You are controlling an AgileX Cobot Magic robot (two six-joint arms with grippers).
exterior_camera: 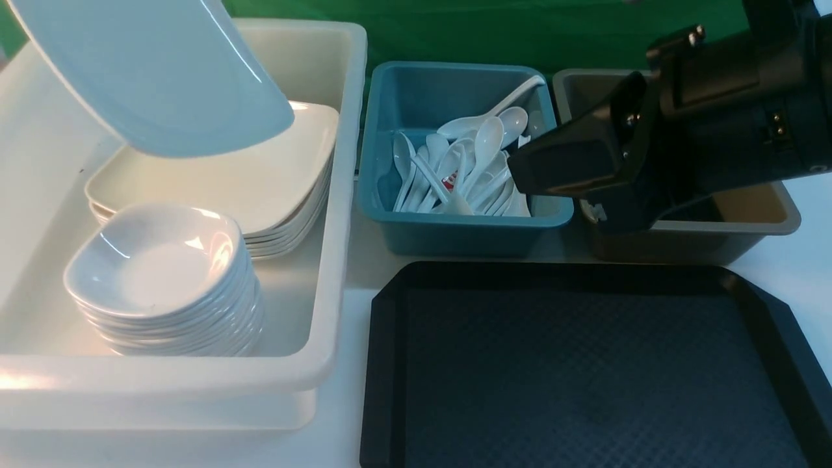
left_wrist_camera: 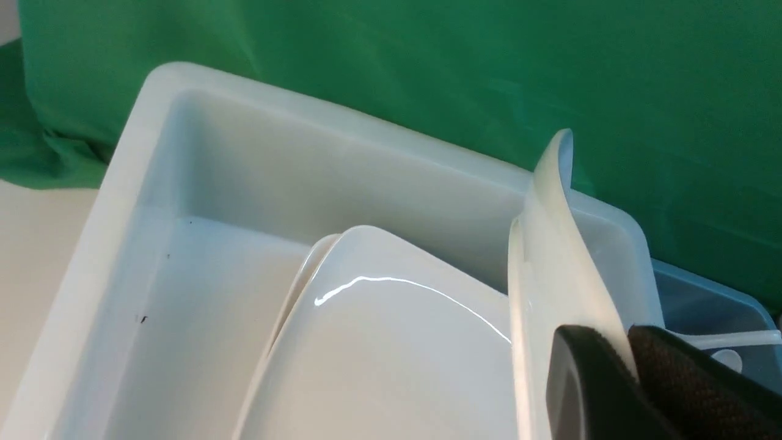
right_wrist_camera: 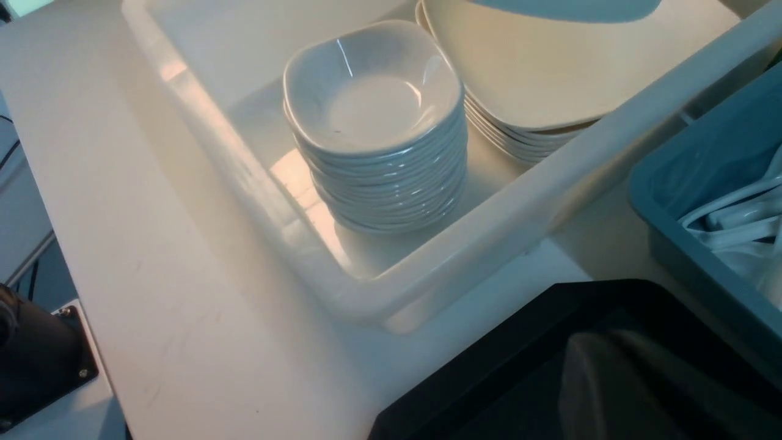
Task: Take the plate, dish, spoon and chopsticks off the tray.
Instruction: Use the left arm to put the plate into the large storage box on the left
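My left gripper [left_wrist_camera: 620, 342] is shut on the rim of the large white plate [left_wrist_camera: 550, 256]. It holds the plate tilted in the air over the stack of plates [exterior_camera: 260, 188] in the white bin. The plate also shows in the front view [exterior_camera: 162, 71], where the left gripper is out of frame. My right gripper [exterior_camera: 520, 172] is shut with nothing in it, raised over the near edge of the blue bin, above the tray's far part. The black tray [exterior_camera: 585, 364] shows only its dimpled surface. The spoons [exterior_camera: 468, 162] lie in the blue bin. The chopsticks are out of view.
The white bin [exterior_camera: 338, 195] at the left also holds a stack of small deep dishes [exterior_camera: 156, 260]. The blue bin [exterior_camera: 455, 234] stands behind the tray. A grey-brown bin [exterior_camera: 747, 221] stands to its right, mostly hidden by my right arm. A green cloth hangs behind.
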